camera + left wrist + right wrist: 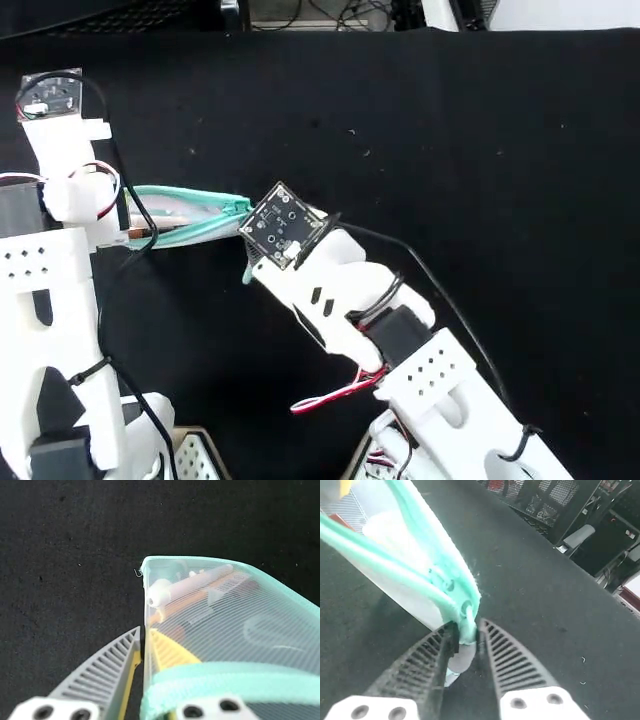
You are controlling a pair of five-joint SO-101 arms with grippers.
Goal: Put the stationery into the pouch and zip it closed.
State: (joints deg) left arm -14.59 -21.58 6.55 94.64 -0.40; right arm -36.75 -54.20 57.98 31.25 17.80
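Observation:
The pouch (pixel 190 215) is clear mesh with teal zip edges and hangs above the black table between the two arms. Its two teal edges (pixel 420 565) stand apart along most of their length. Through its wall I see stationery inside, a white pen (pixel 165 592) and an orange pencil (pixel 185 605). My left gripper (pixel 145 636) is shut on the pouch's wall at its left end, one grey finger (pixel 107 672) outside and a yellow pad (pixel 167 650) inside. My right gripper (pixel 467 627) is shut on a teal tab (pixel 468 622) at the pouch's right end (pixel 245 215).
The black cloth (pixel 450 150) stretches bare to the right and back of the pouch. Both arm bases (pixel 60 400) stand at the front edge. Black wire racks and furniture (pixel 555 505) lie beyond the table.

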